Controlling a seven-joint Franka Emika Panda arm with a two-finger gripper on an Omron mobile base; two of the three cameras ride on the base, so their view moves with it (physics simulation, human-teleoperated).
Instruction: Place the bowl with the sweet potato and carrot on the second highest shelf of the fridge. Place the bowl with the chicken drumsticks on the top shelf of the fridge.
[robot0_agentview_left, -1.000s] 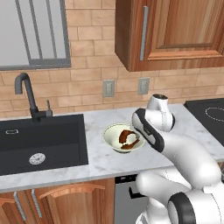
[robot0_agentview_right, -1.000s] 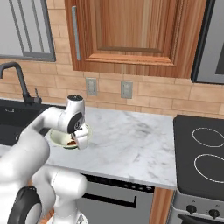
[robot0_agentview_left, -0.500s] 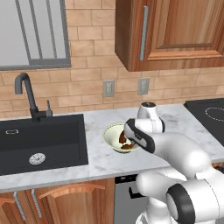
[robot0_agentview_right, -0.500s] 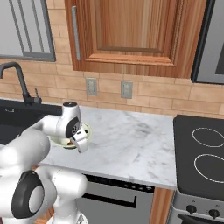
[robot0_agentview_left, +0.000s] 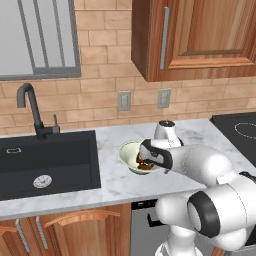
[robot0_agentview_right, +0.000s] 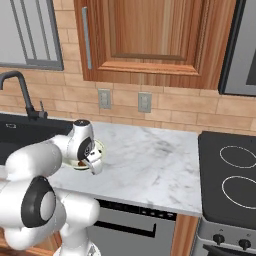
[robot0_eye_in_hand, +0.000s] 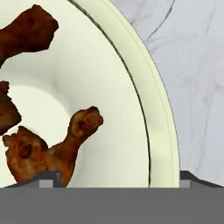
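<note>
Round glossy cream bowl (robot0_eye_in_hand: 162, 131) holds rough brown drumsticks (robot0_eye_in_hand: 52, 148).

Over the last second the arm lowers the gripper (robot0_agentview_left: 146, 161) from above the bowl (robot0_agentview_left: 131, 154) onto its right rim near the counter's (robot0_agentview_left: 115, 185) front edge. The wrist now sits lower and closer to the bowl. The fingertips (robot0_eye_in_hand: 192, 179) straddle the rim and begin narrowing.

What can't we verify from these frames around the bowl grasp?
- Hand view: end effector fingertips barely show, cut by the bottom edge; contact with the bowl rim can't be judged.
- Left base view: the arm hides the bowl's right side.
- Right base view: the wrist covers most of the bowl.
- Hand view: drumsticks cut off at left, count unclear.
</note>
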